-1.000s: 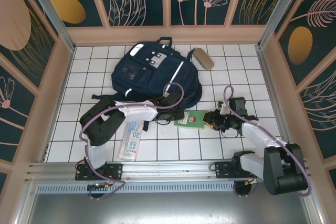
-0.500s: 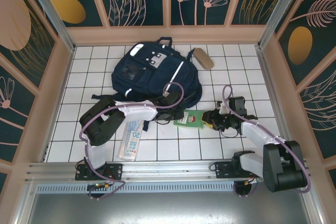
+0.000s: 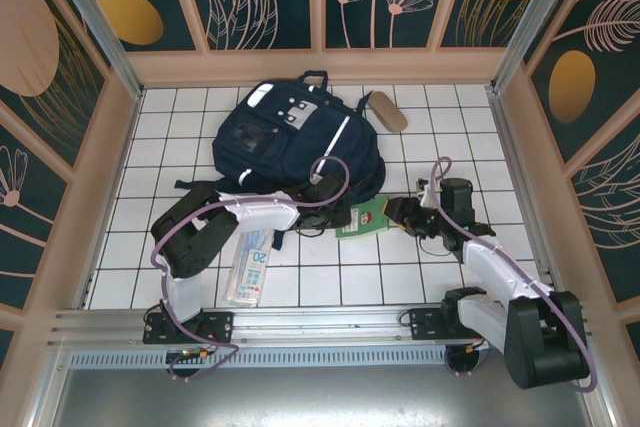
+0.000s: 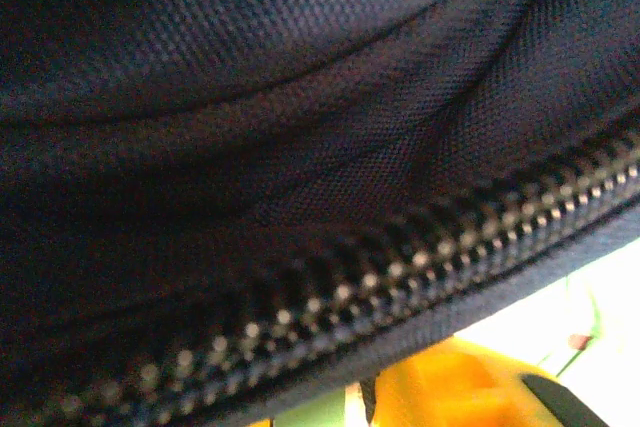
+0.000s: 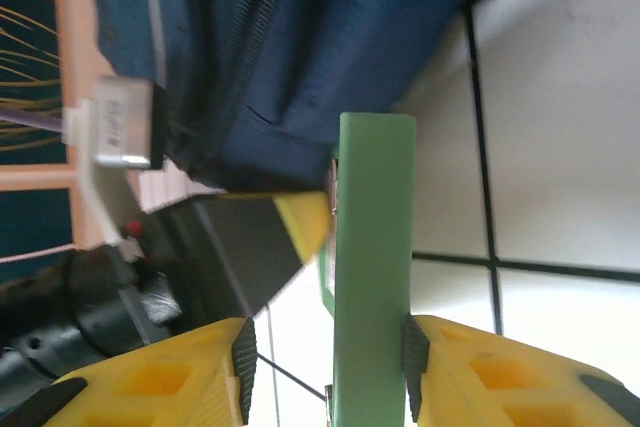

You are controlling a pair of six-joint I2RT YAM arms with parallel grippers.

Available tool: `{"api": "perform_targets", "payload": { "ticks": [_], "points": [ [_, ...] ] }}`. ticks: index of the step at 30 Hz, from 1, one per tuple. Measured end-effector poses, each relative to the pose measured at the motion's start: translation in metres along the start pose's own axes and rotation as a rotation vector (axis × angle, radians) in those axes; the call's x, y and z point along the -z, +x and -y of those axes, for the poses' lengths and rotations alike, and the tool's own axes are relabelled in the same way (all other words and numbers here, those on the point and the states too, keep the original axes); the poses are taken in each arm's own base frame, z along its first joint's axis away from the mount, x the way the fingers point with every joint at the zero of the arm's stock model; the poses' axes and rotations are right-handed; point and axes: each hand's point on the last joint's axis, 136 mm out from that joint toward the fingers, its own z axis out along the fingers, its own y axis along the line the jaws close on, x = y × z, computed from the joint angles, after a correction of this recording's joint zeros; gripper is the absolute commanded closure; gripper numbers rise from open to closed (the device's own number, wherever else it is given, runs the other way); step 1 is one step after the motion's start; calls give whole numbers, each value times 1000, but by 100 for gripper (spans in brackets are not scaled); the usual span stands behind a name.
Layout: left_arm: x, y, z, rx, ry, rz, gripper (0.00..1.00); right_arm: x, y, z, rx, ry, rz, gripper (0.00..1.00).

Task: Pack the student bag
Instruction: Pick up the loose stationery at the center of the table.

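Student bag (image 3: 290,142) beside green book (image 3: 362,219)

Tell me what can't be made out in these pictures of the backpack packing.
Left gripper: top view, its fingertips are at the green book's left end; left wrist view, blurred close fabric and zipper leave its grip unclear.
Inside of the bag: covered by its own fabric from above.
Green book: cover print too small from above; edge-on in the right wrist view.
Packet marked 20: partly under the left arm, fine print unreadable.
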Motion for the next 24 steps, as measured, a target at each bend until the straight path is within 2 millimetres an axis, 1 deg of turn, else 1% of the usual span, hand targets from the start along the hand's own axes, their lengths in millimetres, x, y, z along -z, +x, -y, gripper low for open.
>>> {"api": "perform_targets", "payload": {
  "ticks": [2,3,5,7,8,10,12,15,18,24],
  "points": [
    [0,1,4,5,20,-7,71,1,-5,-9,20,-29,37,52],
    [0,3,11,3,52,-19,71,1,-5,-15,32,-49,42,52],
    [-2,16,21,-13,89,-64,71,-2,-2,-26,54,-82,38,53],
    [-7,31,24,-31,99,-104,71,-4,0,-31,59,-100,30,55],
    [-6,32,26,-33,107,-107,71,-5,1,-32,55,-103,25,56],
    [-6,33,27,-32,114,-114,71,-7,0,-30,46,-98,21,60],
    [-6,33,27,-31,115,-116,71,-7,-2,-30,46,-84,21,60],
    [-6,33,27,-30,116,-117,71,-6,-5,-28,61,-45,22,61],
    [-6,33,27,-30,116,-117,71,-4,-7,-25,76,5,16,65],
    [-5,32,25,-34,106,-114,71,0,-10,-8,95,105,14,85]
  ]
}}
